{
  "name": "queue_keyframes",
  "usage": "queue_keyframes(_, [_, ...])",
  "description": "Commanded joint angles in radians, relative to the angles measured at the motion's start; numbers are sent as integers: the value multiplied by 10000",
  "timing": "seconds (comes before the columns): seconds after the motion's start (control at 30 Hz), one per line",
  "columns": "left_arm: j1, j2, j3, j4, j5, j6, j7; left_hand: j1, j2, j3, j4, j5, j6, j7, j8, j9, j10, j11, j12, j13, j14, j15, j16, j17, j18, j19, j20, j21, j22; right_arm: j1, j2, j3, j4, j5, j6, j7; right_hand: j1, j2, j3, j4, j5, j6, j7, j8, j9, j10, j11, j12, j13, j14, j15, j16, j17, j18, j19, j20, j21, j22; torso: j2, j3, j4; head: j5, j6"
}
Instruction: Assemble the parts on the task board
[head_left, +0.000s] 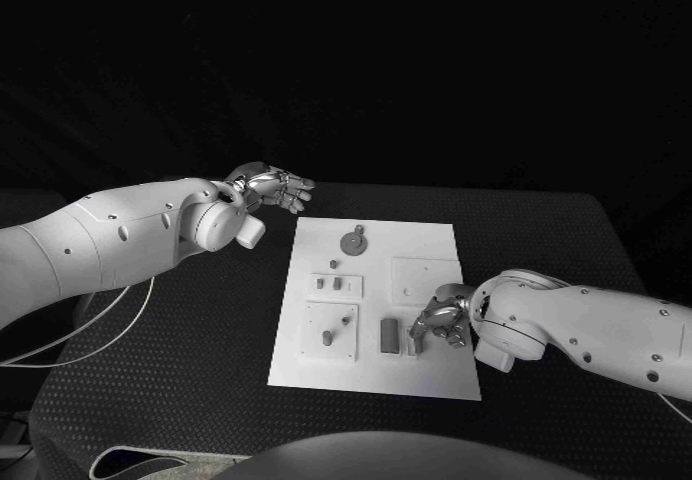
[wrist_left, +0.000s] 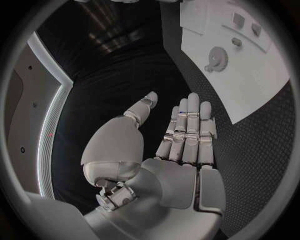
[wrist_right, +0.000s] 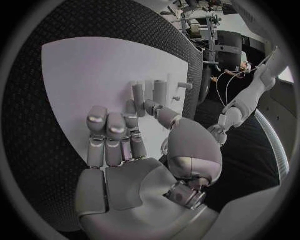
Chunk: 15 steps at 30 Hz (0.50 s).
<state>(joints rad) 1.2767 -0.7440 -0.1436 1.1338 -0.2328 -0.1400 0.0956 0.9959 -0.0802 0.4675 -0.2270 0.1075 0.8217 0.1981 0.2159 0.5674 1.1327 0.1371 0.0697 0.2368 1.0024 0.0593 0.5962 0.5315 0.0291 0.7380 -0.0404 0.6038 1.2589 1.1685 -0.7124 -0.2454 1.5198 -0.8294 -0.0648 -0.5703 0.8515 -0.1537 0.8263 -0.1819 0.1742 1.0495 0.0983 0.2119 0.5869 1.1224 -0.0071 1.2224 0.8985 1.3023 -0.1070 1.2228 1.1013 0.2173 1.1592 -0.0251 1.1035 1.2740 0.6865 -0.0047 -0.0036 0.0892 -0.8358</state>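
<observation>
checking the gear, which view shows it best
The left wrist view: the gear lies unobstructed on the board, its teeth visible. The head view shows the gear small and from above, near the board's far edge. The right wrist view adds nothing on it.

A black table (head_left: 188, 340) with a fine dotted, mesh-like surface fills the lower part of the head view; its far edge runs across the picture and its far right corner is visible. Behind it hangs a dark, unlit backdrop (head_left: 433, 90) with faint folds, like cloth. A white cable (head_left: 87, 335) loops over the table's left side. In the right wrist view, metal stands and equipment (wrist_right: 203, 22) stand in a brighter area beyond the table.
</observation>
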Motion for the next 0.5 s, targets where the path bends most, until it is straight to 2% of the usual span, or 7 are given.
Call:
queue_keyframes(0.03, [10, 20, 5, 14, -25, 152, 49, -95, 4, 14, 50, 1, -69, -26, 47, -16, 59, -11, 15, -10, 84, -2, -33, 11, 186, 78, 2, -64, 13, -62, 75, -16, 162, 92, 278, 337, -22, -56, -62, 5, -47, 35, 32, -23, -21, -47, -19, -27, 11, -6, -41, -63, 16, 445, -16, -26, 29, -15, -1, 2, -1, 17, -12])
queue_keyframes(0.5, [10, 16, 4, 10, -26, 182, 38, -98, 6, 13, 58, 0, -72, -25, 50, -19, 58, -10, 15, -11, 86, -1, -41, 22, 185, 80, 3, -69, 20, -82, 25, -15, 256, -3, 140, 360, 54, 58, -125, -8, -68, 134, -5, 51, -25, -32, -53, -13, 18, -6, -63, -61, 41, 445, -23, -39, 42, -14, -2, 1, -4, 49, -28])
